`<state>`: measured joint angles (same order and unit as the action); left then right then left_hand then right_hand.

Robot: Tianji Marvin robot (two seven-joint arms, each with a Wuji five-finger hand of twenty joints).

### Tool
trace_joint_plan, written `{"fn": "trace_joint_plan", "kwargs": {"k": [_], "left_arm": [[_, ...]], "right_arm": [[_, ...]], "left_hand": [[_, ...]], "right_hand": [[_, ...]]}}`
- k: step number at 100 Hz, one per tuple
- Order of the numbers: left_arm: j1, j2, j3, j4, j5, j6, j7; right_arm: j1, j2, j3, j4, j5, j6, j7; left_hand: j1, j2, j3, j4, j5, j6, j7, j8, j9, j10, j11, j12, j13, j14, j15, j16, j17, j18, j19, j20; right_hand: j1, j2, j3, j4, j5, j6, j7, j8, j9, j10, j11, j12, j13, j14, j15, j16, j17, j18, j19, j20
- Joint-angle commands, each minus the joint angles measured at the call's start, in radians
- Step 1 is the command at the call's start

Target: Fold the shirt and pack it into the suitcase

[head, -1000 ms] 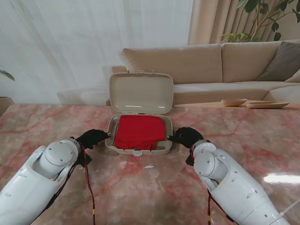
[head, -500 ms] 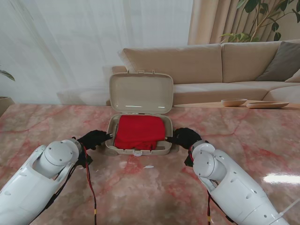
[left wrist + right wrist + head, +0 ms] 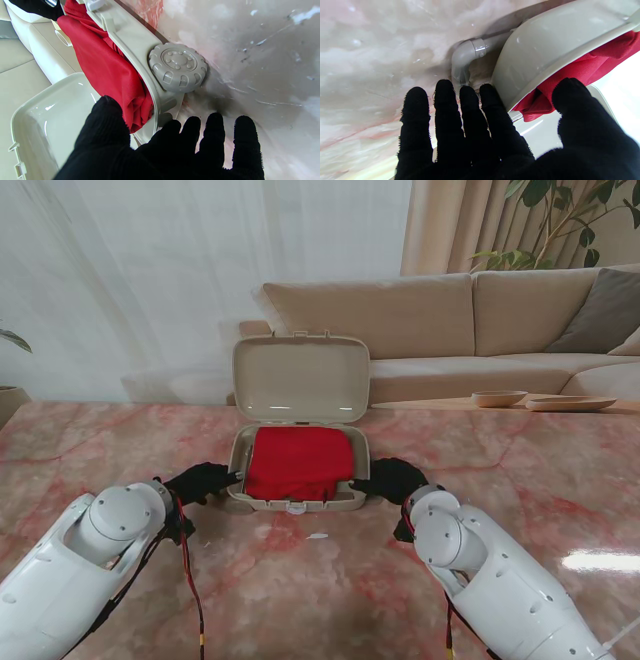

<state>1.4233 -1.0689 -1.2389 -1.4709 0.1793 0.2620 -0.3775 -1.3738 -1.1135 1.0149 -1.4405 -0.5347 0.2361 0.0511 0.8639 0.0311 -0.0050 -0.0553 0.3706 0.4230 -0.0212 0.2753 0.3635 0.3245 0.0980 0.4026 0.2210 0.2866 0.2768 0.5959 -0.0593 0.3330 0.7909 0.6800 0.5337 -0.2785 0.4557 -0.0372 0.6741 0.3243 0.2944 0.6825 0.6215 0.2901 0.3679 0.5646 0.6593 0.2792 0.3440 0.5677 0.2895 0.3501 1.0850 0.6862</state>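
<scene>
Stand view: suitcase (image 3: 296, 498) in the same place as earlier.

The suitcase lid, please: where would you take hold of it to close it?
Probably the lid by its free top edge, reaching from either side: it stands upright, hinged at the far side of the base, where the red shirt lies.
</scene>
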Motion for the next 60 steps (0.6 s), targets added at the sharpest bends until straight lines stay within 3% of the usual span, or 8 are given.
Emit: {"fn": "trace_joint_plan", "kwargs": {"k": [1, 60], "left_arm": [[0.038, -0.001, 0.011, 0.002, 0.005, -0.005, -0.027], [0.157, 0.021, -0.067, -0.102, 0.042, -0.06, -0.078]], "right_arm": [[-0.028, 0.0, -0.001, -0.024, -0.004, -0.012, 0.022], [-0.187, 0.025, 0.059, -0.192, -0.057, -0.047, 0.066]], "left_hand": [[-0.042, 0.043, -0.042, 0.002, 0.039, -0.08, 0.082, 0.022, 0.031, -0.01, -0.021, 0.012, 0.032, 0.129, 0.021, 0.018, -0.005, 0.01, 0.009, 0.017], [-0.04, 0.046, -0.043, 0.002, 0.034, -0.086, 0.082, 0.023, 0.035, -0.01, -0.02, 0.013, 0.023, 0.125, 0.014, 0.017, -0.006, 0.013, 0.006, 0.021]], "right_hand": [[0.019, 0.011, -0.019, 0.033, 0.022, -0.107, 0.019, 0.014, 0.004, 0.015, 0.013, -0.001, -0.029, 0.006, 0.008, -0.021, -0.007, 0.016, 0.007, 0.022], [0.02, 0.018, -0.021, 0.034, 0.028, -0.102, 0.018, 0.011, 0.012, 0.019, 0.0, -0.004, -0.025, 0.014, 0.004, -0.022, -0.007, 0.016, 0.008, 0.022]]}}
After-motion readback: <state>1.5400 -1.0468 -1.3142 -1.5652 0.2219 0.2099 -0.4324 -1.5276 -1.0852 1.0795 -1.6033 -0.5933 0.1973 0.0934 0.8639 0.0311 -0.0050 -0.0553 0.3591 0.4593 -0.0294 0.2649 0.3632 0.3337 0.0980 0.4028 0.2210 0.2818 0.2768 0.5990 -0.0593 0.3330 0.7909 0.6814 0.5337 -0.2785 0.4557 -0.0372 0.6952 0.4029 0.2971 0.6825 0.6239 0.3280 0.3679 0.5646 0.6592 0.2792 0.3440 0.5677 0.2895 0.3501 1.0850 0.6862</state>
